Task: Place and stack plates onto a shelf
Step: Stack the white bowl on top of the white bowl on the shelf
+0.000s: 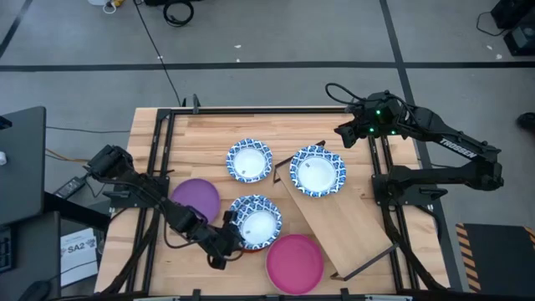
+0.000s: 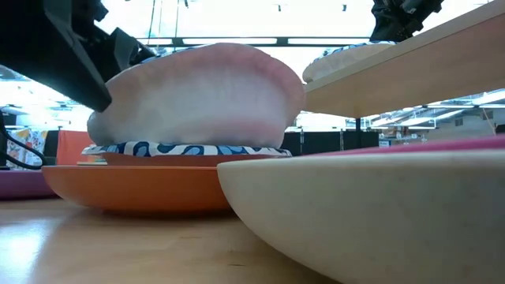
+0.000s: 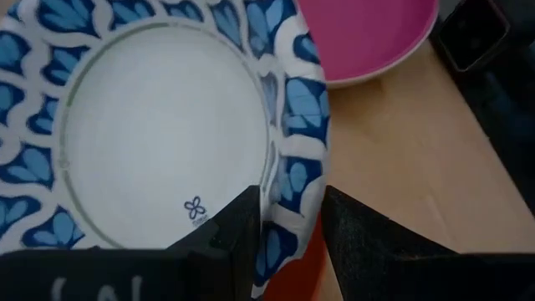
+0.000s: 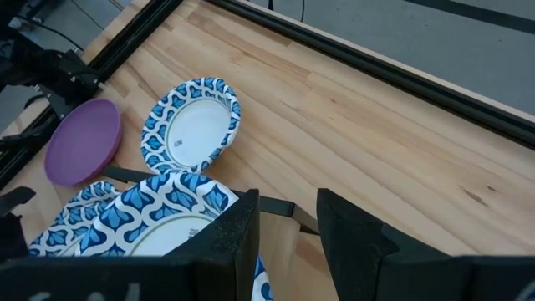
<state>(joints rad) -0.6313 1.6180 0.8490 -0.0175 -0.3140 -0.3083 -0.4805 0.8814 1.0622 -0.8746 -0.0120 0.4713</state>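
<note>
Four plates carry a blue-and-white leaf pattern around white centres: one [image 1: 249, 160], another [image 1: 318, 170] on the light-wood shelf [image 1: 351, 230], two atop an orange-red plate [image 2: 134, 185]. The purple plate [image 1: 197, 199] and pink plate [image 1: 295, 262] are plain. The surface [image 1: 217, 125] is pale striped wood.

The left gripper [image 3: 288, 230] straddles the rim of a blue-and-white plate [image 3: 159, 125], one finger over its white centre and the other outside the rim. Beyond the fingers, a pink plate [image 3: 368, 42] lies on the wooden tabletop [image 3: 418, 167]. A sliver of orange-red plate [image 3: 292, 280] shows between the fingers, under the patterned rim.
</note>
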